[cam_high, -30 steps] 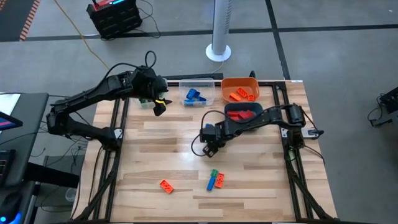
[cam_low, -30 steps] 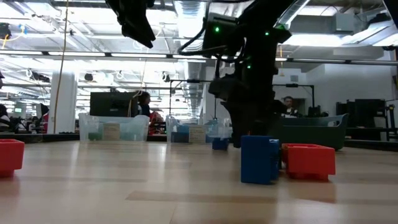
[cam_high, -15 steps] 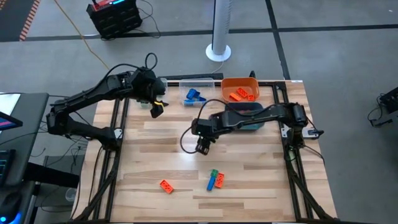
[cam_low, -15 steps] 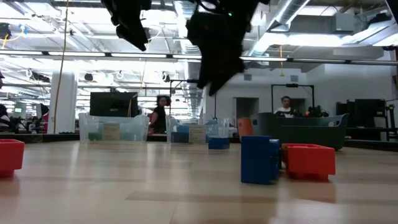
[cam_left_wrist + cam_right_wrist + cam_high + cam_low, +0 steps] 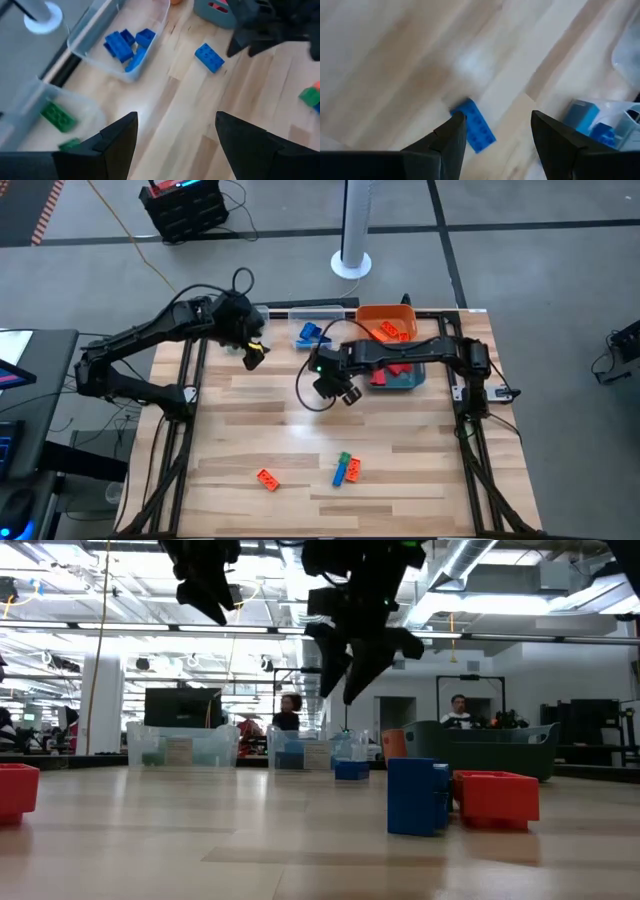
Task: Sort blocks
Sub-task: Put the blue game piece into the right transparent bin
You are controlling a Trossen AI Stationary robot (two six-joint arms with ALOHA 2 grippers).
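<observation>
Blocks partly sorted: blue ones lie in the clear bin [image 5: 322, 330], orange in the orange bin [image 5: 388, 323], red in the teal bin [image 5: 405, 375]. Four blocks [image 5: 347, 470] and a loose blue block [image 5: 209, 57] remain on the table [image 5: 250, 430]. Right gripper [image 5: 335, 385] hovers open and empty over that blue block; left gripper [image 5: 254, 351] waits open, empty.

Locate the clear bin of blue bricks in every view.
High view: clear bin at the table's back edge, centre.
Low view: far centre.
Left wrist view: upper left.
Right wrist view: right edge.
Shared landmark: the blue bricks inside it.
</observation>
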